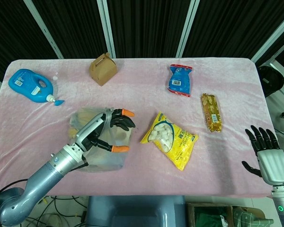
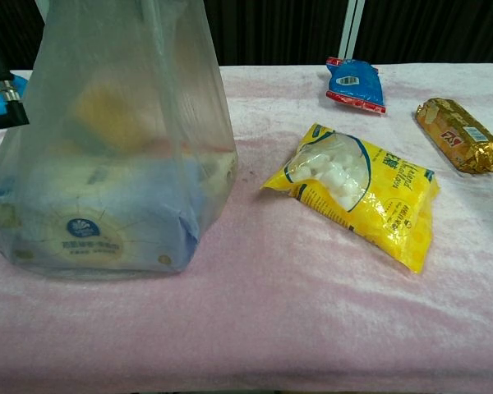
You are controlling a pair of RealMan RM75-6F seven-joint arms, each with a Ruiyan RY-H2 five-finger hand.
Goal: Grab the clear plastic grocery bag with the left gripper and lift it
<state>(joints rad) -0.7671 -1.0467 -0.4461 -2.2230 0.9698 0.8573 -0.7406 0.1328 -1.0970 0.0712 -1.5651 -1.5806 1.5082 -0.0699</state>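
Note:
The clear plastic grocery bag (image 1: 95,152) stands at the front left of the pink table with several packaged goods inside. My left hand (image 1: 108,130) grips its gathered top, with the orange-tipped fingers sticking out to the right. In the chest view the bag (image 2: 115,164) is pulled tall and taut, and its top and the hand run out of the frame. Its base sits at about cloth level; I cannot tell whether it is off the table. My right hand (image 1: 266,152) hovers open, holding nothing, beyond the table's front right corner.
A yellow snack bag (image 1: 170,139) lies just right of the grocery bag. A gold biscuit pack (image 1: 211,112) and a blue snack pack (image 1: 181,79) lie further right. A cardboard box (image 1: 102,68) and a blue detergent bottle (image 1: 31,85) are at the back left.

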